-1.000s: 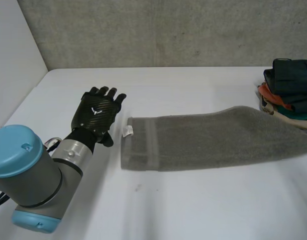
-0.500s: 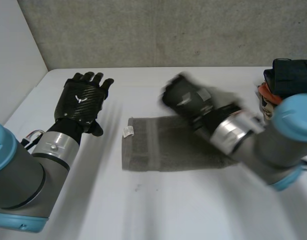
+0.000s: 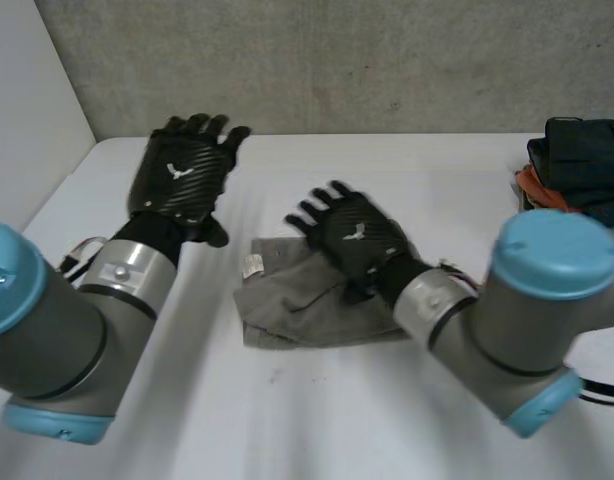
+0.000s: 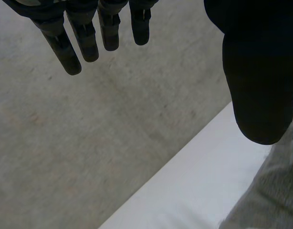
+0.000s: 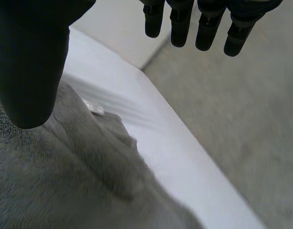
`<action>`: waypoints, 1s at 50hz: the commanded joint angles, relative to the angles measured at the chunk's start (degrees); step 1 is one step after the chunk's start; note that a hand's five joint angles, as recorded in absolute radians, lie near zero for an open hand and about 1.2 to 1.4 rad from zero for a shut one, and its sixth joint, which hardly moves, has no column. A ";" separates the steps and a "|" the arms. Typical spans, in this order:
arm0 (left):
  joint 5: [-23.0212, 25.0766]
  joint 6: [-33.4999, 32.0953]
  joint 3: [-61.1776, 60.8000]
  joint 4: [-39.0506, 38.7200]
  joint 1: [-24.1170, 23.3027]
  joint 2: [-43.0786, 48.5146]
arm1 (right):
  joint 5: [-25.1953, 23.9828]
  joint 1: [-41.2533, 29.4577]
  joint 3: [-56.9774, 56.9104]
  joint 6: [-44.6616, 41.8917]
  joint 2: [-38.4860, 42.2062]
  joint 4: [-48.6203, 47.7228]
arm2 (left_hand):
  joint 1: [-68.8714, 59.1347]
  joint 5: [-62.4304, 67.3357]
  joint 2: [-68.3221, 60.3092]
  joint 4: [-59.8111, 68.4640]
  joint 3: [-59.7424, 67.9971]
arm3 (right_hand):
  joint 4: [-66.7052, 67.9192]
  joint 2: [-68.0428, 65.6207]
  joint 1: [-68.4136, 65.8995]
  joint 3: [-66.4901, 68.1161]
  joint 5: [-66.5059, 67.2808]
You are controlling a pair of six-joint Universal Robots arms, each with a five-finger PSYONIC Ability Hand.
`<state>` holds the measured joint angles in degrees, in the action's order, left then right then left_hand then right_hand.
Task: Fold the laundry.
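Note:
A grey towel [image 3: 287,305] lies doubled over and rumpled in the middle of the white table [image 3: 317,420], its white tag [image 3: 254,264] at the left end. My right hand [image 3: 352,235] hovers open just over the towel's far edge, fingers spread and holding nothing. In the right wrist view the right hand's straight fingers [image 5: 204,24] and thumb stand apart above the towel [image 5: 65,181] and its tag [image 5: 94,109]. My left hand [image 3: 182,175] is open, raised left of the towel near the back wall. The left wrist view shows its fingers [image 4: 60,45] straight, with a towel corner [image 4: 273,195] below the thumb.
A pile of dark, orange and green clothes [image 3: 582,170] sits at the table's back right corner. A concrete wall [image 3: 337,60] runs behind the table, and a white side wall [image 3: 27,110] stands at the left.
My right arm came in from the right, brought the towel's right end over to the left and opened. The towel went from long and flat to doubled over. My left hand rose.

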<state>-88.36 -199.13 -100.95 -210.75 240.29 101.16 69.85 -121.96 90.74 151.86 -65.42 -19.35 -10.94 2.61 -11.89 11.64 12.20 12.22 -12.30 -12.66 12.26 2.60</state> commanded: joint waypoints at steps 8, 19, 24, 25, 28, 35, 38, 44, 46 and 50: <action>-0.93 0.50 13.75 1.13 -11.43 18.89 | 1.69 13.07 5.15 9.16 -2.61 9.59 | 0.22 -1.89 1.17 -0.92 -1.49 | -2.22 2.30 2.66 -2.26 -2.60; -8.67 -2.93 22.37 5.34 -9.67 30.93 | 1.60 12.63 7.61 4.33 0.91 8.37 | -0.96 -0.72 0.00 0.26 -0.31 | 15.81 -15.73 -15.38 15.78 15.43; -12.27 -6.70 22.55 5.43 -5.72 32.43 | 1.86 12.19 9.01 3.53 2.14 5.21 | -2.47 0.79 -1.52 1.77 1.20 | 36.00 -35.93 -35.57 35.97 35.63; -13.49 -7.58 22.29 5.43 -4.93 32.43 | 2.30 12.10 9.28 3.44 2.32 4.33 | -2.80 1.13 -1.85 2.10 1.54 | 39.54 -39.46 -39.11 39.51 39.16; -17.89 -12.15 21.76 5.61 -1.94 32.26 | 4.23 12.10 10.16 1.87 2.32 1.60 | -4.49 2.82 -3.54 3.79 3.22 | 50.66 -50.58 -50.22 50.62 50.28; -20.89 -20.68 13.69 5.61 0.88 25.60 | 8.54 12.19 12.71 -5.16 1.53 0.45 | -3.15 1.48 -2.20 2.45 1.89 | 67.46 -67.38 -67.02 67.42 67.08; -20.89 -20.07 8.33 5.43 0.44 20.14 | 9.07 12.19 13.67 -8.14 0.57 0.37 | 0.22 -1.89 1.17 -0.92 -1.48 | 67.78 -67.70 -67.34 67.74 67.40; -20.89 -14.98 3.31 5.17 -4.74 10.38 | 8.28 12.98 15.60 -10.61 -1.02 0.45 | 0.56 -2.23 1.51 -1.26 -1.82 | 67.78 -67.70 -67.34 67.74 67.40; -20.71 -12.35 2.08 5.17 -5.97 7.67 | 8.46 12.98 15.87 -10.79 -1.02 0.45 | 0.73 -2.40 1.68 -1.43 -1.99 | 67.78 -67.70 -67.34 67.74 67.40; -20.71 -9.53 0.84 5.35 -6.68 4.66 | 9.16 13.07 16.05 -11.23 -1.28 1.33 | 0.73 -2.40 1.68 -1.43 -1.99 | 67.78 -67.70 -67.34 67.74 67.40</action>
<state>-109.23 -213.29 -98.38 -205.55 235.56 110.44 78.57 -109.07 106.33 141.04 -66.40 -18.86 -10.91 2.56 -11.89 11.74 12.23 68.45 -67.24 -62.18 67.88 57.45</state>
